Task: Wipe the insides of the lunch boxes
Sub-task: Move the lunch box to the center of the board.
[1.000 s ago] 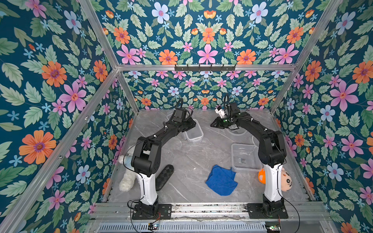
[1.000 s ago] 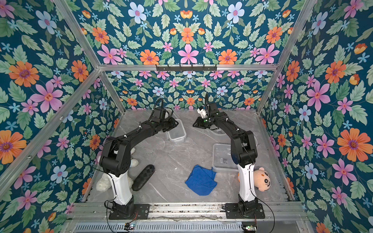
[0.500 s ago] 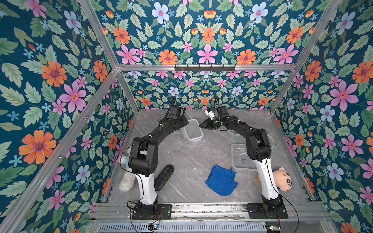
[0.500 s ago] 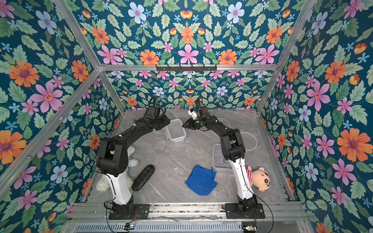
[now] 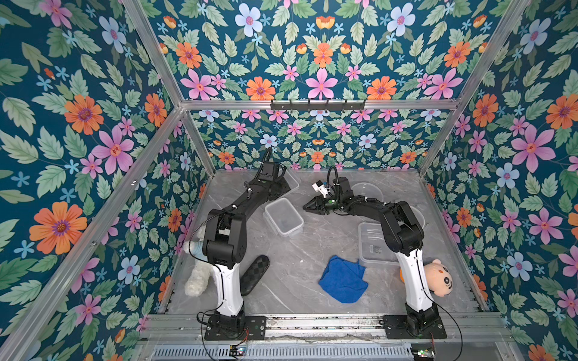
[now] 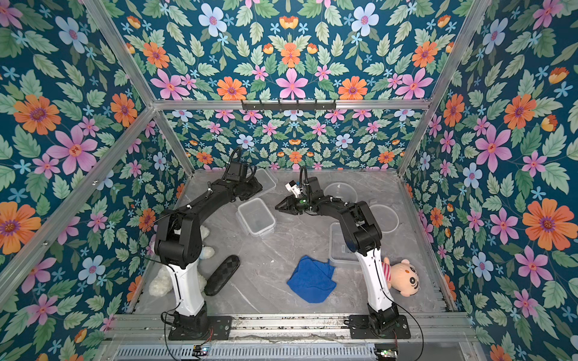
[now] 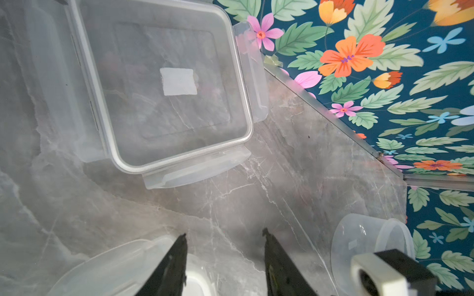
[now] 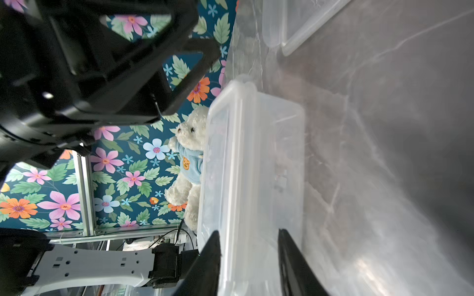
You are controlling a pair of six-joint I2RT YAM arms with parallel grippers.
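The small rectangular lunch box stands open at mid-table. My right gripper lies on its side, open, with its tips at the near end of this lunch box; I cannot tell whether they touch. My left gripper hangs open over bare table, behind the box rim. The round lunch box sits at the back. The large square lunch box stands right of centre, and beside it lies the blue cloth.
A square clip lid lies by the back wall and a round lid by the right wall. A white teddy bear and a black checked case lie front left, a doll front right.
My right gripper swung from the back right toward the centre and opened wider. My left gripper moved to the left. The rectangular lunch box now sits slightly nearer the front left.
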